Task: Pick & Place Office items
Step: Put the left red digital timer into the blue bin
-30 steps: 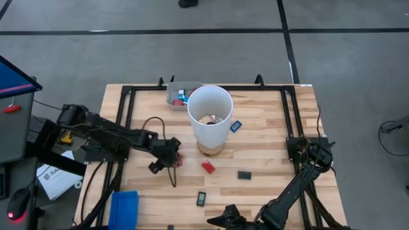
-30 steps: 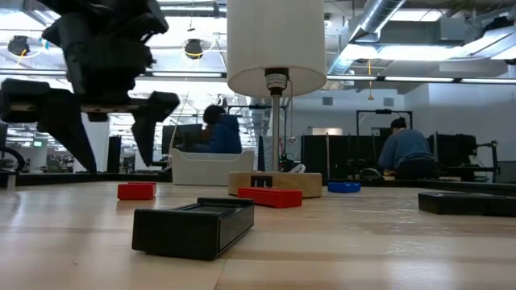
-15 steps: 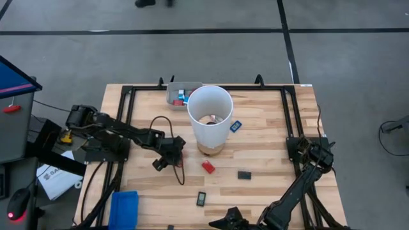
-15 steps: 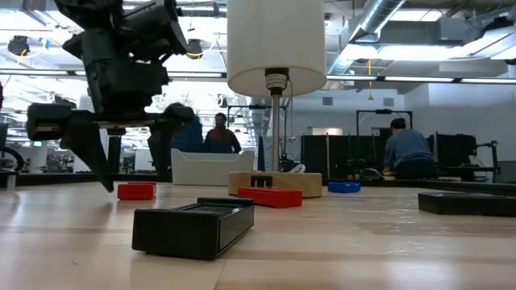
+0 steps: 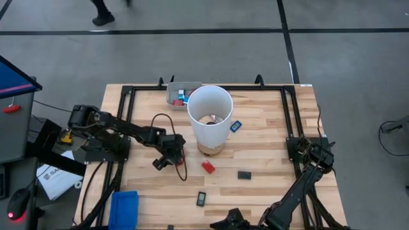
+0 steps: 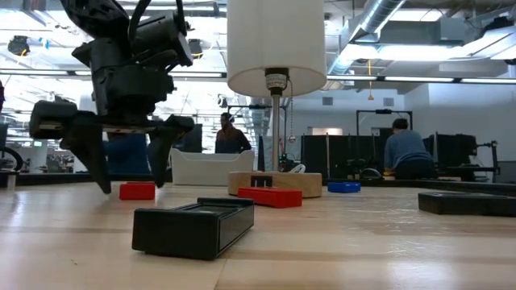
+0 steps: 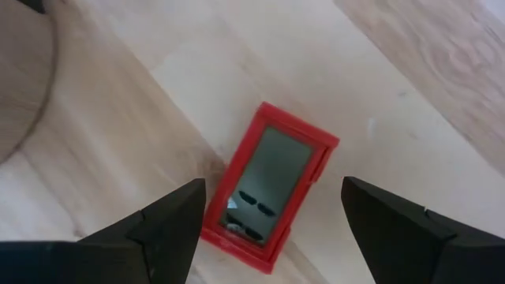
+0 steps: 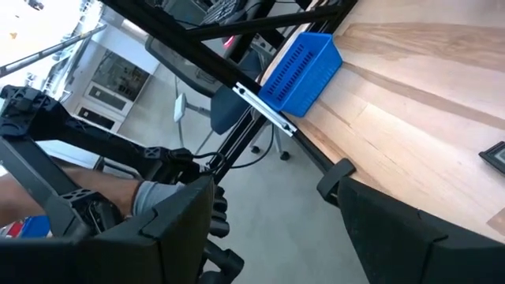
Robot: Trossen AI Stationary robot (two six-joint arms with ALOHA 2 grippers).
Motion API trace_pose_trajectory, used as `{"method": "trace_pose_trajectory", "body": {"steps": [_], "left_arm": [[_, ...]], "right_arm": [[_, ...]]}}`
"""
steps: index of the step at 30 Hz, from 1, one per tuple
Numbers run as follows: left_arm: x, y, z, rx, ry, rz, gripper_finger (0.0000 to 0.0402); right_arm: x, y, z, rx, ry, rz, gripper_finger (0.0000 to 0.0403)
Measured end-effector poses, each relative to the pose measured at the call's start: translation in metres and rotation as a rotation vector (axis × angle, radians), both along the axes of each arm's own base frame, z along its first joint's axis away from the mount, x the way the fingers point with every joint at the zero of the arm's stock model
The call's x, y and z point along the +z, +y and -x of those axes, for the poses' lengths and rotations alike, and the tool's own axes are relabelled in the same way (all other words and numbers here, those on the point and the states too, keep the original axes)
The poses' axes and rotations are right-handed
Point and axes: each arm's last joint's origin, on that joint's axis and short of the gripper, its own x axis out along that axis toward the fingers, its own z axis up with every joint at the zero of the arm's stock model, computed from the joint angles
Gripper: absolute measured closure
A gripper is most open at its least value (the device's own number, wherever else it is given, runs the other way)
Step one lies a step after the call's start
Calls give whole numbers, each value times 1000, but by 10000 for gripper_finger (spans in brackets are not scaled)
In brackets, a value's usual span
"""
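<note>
The light wooden table (image 5: pixel 268 153) carries a tall white cylinder (image 5: pixel 209 115) on a wooden base, a grey tray (image 5: pixel 174 96), a blue tray (image 5: pixel 124 207), and scattered red (image 5: pixel 208 167), black (image 5: pixel 244 174) and blue (image 5: pixel 235 126) office items.

- Cylinder (image 5: pixel 209 118) stands mid-table, toward the far edge.
- Small tray (image 5: pixel 177 95) just behind it, to its left, pieces inside.
- One piece (image 5: pixel 236 126) just right of cylinder.
- Three pieces (image 5: pixel 208 167) (image 5: pixel 244 174) (image 5: pixel 201 199) lie in front of it.
- Left gripper (image 5: pixel 170 157) left of cylinder, straddling another piece (image 7: pixel 270 192).
- Bin (image 5: pixel 124 208) at near-left table edge.
</note>
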Motion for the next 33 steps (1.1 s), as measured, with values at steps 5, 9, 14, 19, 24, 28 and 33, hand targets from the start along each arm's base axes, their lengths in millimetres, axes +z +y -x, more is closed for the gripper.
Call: {"method": "trace_pose_trajectory", "body": {"steps": [5,9,14,19,24,28,33], "left_arm": [[-7,-2,-1,11,33,19,113],[-7,-2,-1,73,50,54,131],[-6,-2,-1,159,57,89,179],[-6,-4,0,221,90,176,243],[-1,-7,5,260,153,302,264],[9,-12,17,290,170,332,250],[28,-23,40,315,107,394,253]], "right_arm": [[0,0,0,0,-2,-2,139],[0,2,2,3,-3,-11,139],[0,3,3,-8,-9,-9,139],[1,3,4,-11,-11,-7,139],[1,4,6,-9,-12,-11,139],[1,5,7,-15,-16,-3,139],[1,4,6,-30,-22,15,139]]}}
